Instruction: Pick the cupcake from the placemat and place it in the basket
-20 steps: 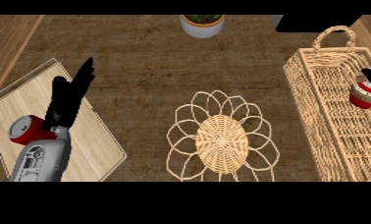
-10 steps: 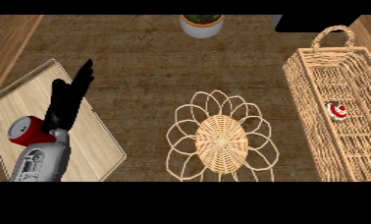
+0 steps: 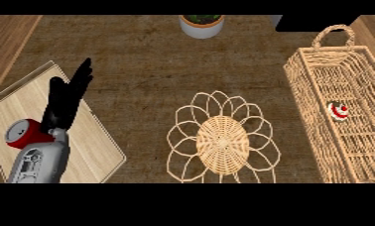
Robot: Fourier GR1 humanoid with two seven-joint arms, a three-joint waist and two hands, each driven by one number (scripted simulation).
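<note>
Nearest us at the left, the left hand [image 3: 67, 98] is open, fingers straight, above the wooden board [image 3: 95, 136], with a red can [image 3: 28, 133] beside its wrist. At centre we have the woven placemat [image 3: 223, 143]. To the right, the cupcake [image 3: 338, 111] sits inside the basket [image 3: 319, 79]. Farthest back stands a potted plant [image 3: 201, 26].

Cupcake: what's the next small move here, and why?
Probably none beyond a finishing pause. The cupcake sits inside the basket, off the placemat. The left hand rests open over the wooden board, and no right hand shows.
</note>
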